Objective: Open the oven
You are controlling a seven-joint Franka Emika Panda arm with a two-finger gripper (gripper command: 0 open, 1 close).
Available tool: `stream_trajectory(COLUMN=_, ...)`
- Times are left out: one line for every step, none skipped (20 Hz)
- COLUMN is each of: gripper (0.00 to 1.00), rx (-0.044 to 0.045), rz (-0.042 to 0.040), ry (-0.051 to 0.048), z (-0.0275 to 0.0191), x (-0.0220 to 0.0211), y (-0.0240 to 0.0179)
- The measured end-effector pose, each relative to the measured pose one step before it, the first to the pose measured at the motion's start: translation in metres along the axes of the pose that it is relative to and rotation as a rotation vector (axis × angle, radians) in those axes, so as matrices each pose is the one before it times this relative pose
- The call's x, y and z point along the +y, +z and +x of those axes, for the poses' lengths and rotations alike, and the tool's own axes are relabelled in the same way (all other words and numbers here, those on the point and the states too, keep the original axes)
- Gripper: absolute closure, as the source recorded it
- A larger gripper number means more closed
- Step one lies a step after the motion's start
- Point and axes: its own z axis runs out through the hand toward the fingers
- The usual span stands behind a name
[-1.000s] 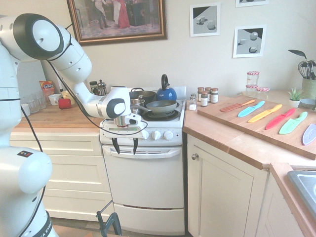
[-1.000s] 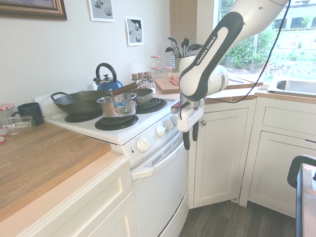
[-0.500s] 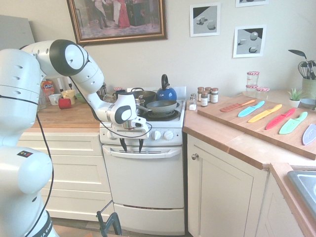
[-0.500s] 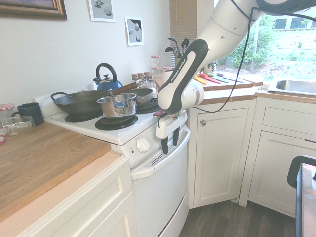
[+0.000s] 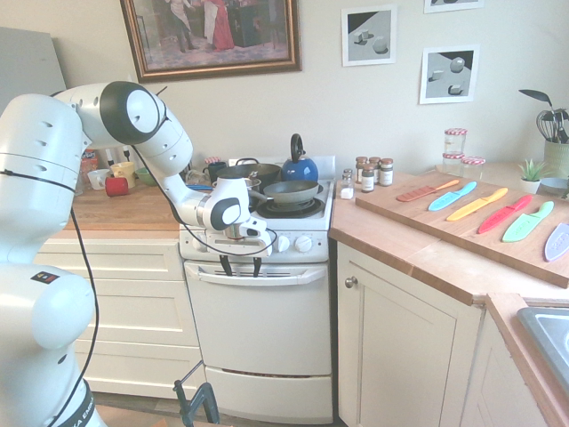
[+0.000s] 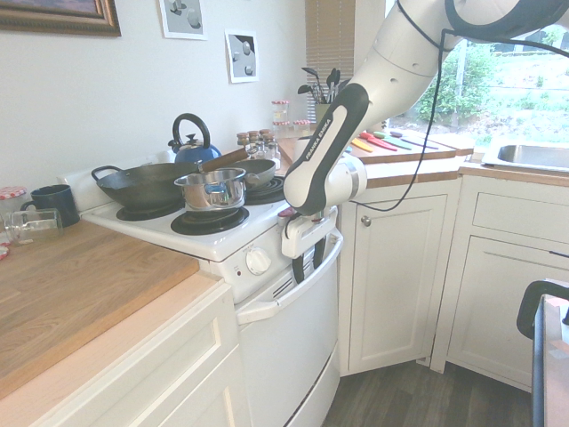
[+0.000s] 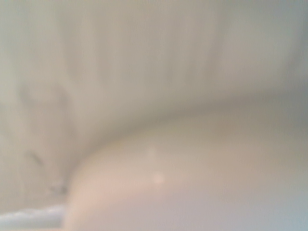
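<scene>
The oven (image 5: 262, 329) is a narrow white stove between cream cabinets, and its drop-down door (image 6: 286, 351) is shut. Its bar handle (image 5: 283, 275) runs across the top of the door, just under the row of white knobs (image 5: 283, 243). My gripper (image 5: 240, 265) points down in front of the control panel, open, with both dark fingertips (image 5: 257, 267) level with the left part of the handle (image 6: 331, 251). From the side, my gripper (image 6: 308, 264) sits right against the door front; I cannot tell whether it touches the bar. The wrist view is only a white blur.
Pans and a blue kettle (image 5: 299, 166) crowd the burners behind the gripper. A cream cabinet door (image 5: 402, 356) stands right of the oven, and cream drawers (image 5: 107, 307) are to its left. Spice jars (image 5: 372, 173) and a board of coloured knives (image 5: 480, 209) lie on the right counter.
The gripper has moved in from the room toward the oven front and slightly right along it, ending with its fingertips at the door handle. The oven door has not moved.
</scene>
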Motion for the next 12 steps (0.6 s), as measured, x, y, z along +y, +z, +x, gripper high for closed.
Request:
stream_trajectory(gripper=0.00, rx=0.00105, rz=0.00001, ry=0.00032, z=-0.00039, x=0.00079, y=-0.00032)
stream_trajectory(gripper=0.00, rx=0.00055, rz=-0.00032, ry=-0.00056, z=-0.00058, x=0.00097, y=-0.00062)
stream_trajectory(gripper=0.00, rx=0.00031, rz=-0.00075, ry=-0.00120, z=-0.00041, x=0.00126, y=-0.00111)
stream_trajectory(gripper=0.00, rx=-0.00029, rz=-0.00079, ry=-0.00239, z=-0.00077, x=0.00168, y=-0.00130)
stream_trajectory(gripper=0.00, rx=-0.00135, rz=-0.00208, ry=-0.00308, z=-0.00133, x=0.00301, y=-0.00171)
stream_trajectory(gripper=0.00, rx=-0.00309, rz=-0.00405, ry=-0.00375, z=-0.00165, x=0.00427, y=-0.00301)
stream_trajectory(gripper=0.00, rx=-0.00535, rz=-0.00350, ry=-0.00332, z=-0.00254, x=0.00523, y=-0.00393)
stream_trajectory(gripper=0.00, rx=-0.00633, rz=-0.00305, ry=-0.00545, z=-0.00348, x=0.00602, y=-0.00382)
stream_trajectory(gripper=0.00, rx=-0.01351, rz=-0.00946, ry=-0.01174, z=-0.00505, x=0.00803, y=-0.00380)
stream_trajectory(gripper=0.00, rx=-0.04404, rz=-0.02548, ry=0.00059, z=-0.01003, x=0.01265, y=0.00066)
stream_trajectory(gripper=0.00, rx=-0.03916, rz=-0.02289, ry=0.00334, z=-0.01084, x=0.01279, y=0.00596)
stream_trajectory(gripper=0.00, rx=-0.02327, rz=-0.01373, ry=0.00391, z=-0.00736, x=0.00974, y=0.00643)
